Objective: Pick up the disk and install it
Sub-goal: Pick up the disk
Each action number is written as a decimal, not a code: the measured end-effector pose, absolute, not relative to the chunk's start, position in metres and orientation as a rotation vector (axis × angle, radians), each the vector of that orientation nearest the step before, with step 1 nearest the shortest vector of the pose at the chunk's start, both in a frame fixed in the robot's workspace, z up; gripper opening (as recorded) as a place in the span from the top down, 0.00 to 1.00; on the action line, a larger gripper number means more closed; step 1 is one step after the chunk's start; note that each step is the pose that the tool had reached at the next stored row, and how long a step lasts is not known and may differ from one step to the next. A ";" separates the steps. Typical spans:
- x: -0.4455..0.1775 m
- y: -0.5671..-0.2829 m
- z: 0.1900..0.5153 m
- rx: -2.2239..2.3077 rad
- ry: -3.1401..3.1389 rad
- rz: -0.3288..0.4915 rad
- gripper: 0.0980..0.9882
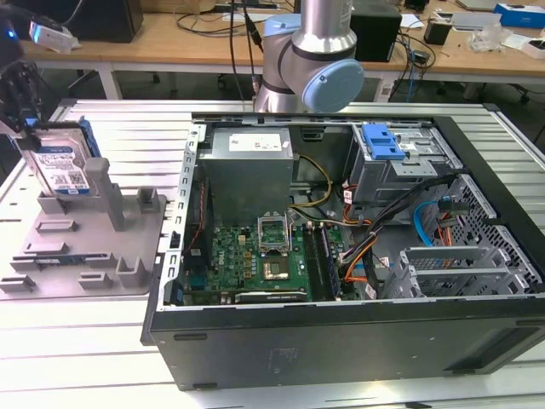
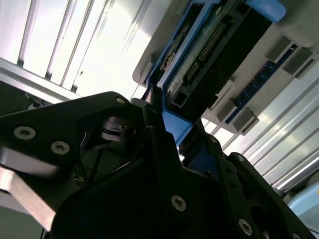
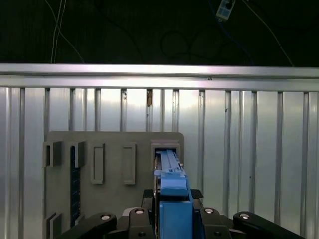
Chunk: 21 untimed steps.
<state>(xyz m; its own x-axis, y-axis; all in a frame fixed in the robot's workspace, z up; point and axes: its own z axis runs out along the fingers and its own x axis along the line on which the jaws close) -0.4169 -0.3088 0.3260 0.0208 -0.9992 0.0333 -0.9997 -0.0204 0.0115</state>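
Note:
The disk (image 1: 64, 166) is a silver drive with a white and blue label and a blue bracket. It stands on edge, slightly tilted, at the exterior view's left. Its lower end sits at a slot of the grey fixture (image 1: 85, 247). My gripper (image 1: 32, 135) comes down on the disk's upper end from the far left and is shut on the disk. In the first wrist view the blue bracket of the disk (image 3: 173, 191) runs between the black fingers (image 3: 134, 219). In the second wrist view the disk (image 2: 209, 50) extends away from the gripper (image 2: 167, 124).
An open computer case (image 1: 341, 341) lies in the middle, with a motherboard, cables and a grey drive cage carrying a blue latch (image 1: 381, 143). The arm's base (image 1: 311, 60) rises behind the case. The fixture rests on a ribbed metal table (image 1: 68, 341). A cluttered bench stands behind.

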 end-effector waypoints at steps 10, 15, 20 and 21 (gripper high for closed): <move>-0.417 -0.309 0.379 2.222 -2.176 0.024 0.70; -0.417 -0.309 0.405 2.222 -2.176 0.024 0.70; -0.417 -0.309 0.437 2.222 -2.176 0.024 0.70; -0.417 -0.309 0.446 2.222 -2.176 0.024 0.70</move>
